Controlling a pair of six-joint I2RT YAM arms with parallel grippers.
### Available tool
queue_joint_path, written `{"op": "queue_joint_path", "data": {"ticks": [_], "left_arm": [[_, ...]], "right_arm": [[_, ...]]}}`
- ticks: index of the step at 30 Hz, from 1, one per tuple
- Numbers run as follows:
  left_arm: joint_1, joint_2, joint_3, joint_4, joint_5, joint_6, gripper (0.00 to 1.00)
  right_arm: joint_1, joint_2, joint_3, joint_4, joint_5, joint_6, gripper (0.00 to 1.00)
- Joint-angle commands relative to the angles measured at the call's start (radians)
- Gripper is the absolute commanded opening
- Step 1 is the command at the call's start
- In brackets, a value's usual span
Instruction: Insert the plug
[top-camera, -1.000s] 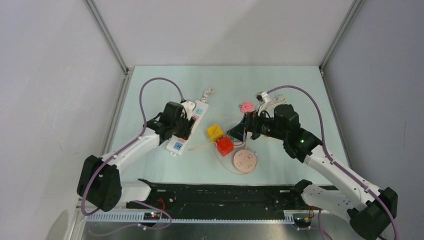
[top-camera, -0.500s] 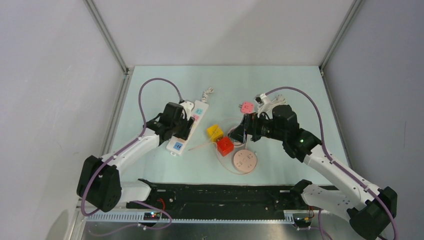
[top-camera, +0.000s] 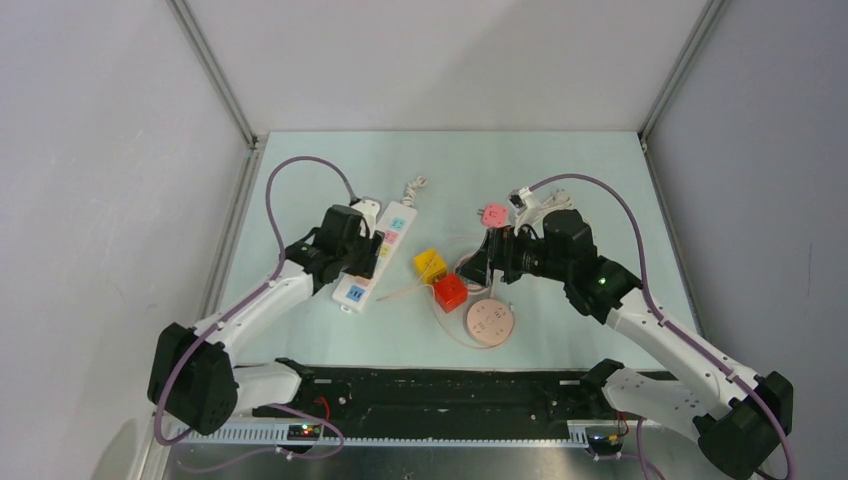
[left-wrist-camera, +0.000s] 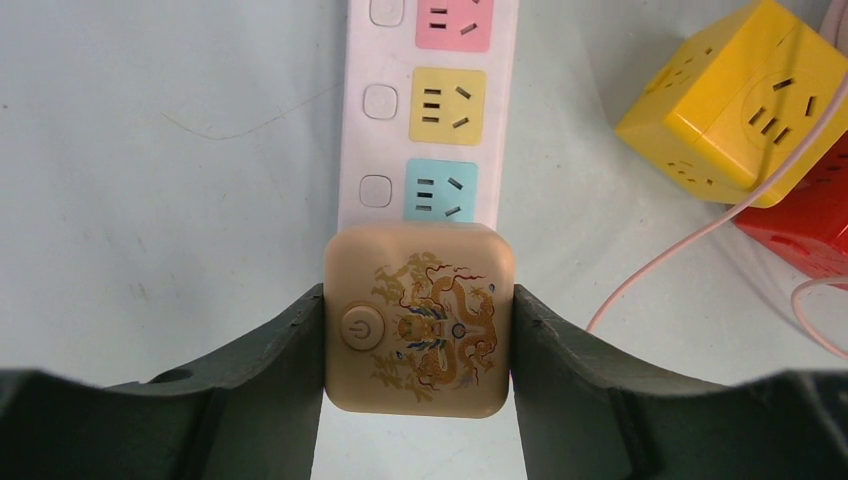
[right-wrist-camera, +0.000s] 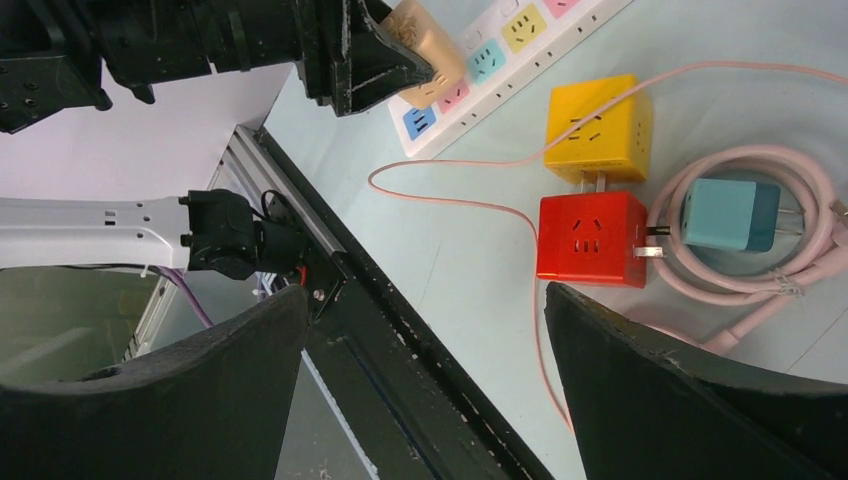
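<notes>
My left gripper (left-wrist-camera: 418, 345) is shut on the plug (left-wrist-camera: 418, 330), a beige square block with a dragon print and a power button, one finger on each side. It hangs over the white power strip (left-wrist-camera: 380, 60), just below the cyan socket (left-wrist-camera: 440, 192); whether it touches the strip I cannot tell. From above, the left gripper (top-camera: 362, 255) covers the strip's (top-camera: 397, 222) middle. The right gripper (right-wrist-camera: 425, 300) stands open and holds nothing, above the middle of the table beside the red cube (right-wrist-camera: 590, 238). The right wrist view also shows the plug (right-wrist-camera: 432, 48).
A yellow socket cube (top-camera: 430, 264) and the red socket cube (top-camera: 450, 291) lie between the arms. A teal adapter (right-wrist-camera: 730, 213) sits in a coiled pink cable (right-wrist-camera: 700, 290). A pink round disc (top-camera: 490, 323) and a pink plug (top-camera: 494, 213) lie nearby.
The left arm has shifted slightly to the left with the plug still in its grip. The right gripper has barely moved.
</notes>
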Motion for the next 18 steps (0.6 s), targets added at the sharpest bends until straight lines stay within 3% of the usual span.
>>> {"op": "queue_joint_path", "data": {"ticks": [1, 18], "left_arm": [[0.005, -0.051, 0.057, 0.013, -0.020, -0.041, 0.00], [-0.019, 0.016, 0.017, -0.026, -0.070, -0.076, 0.00]], "right_arm": [[0.000, -0.006, 0.031, 0.003, 0.013, -0.013, 0.92], [0.001, 0.012, 0.030, -0.022, 0.028, -0.016, 0.92]]}}
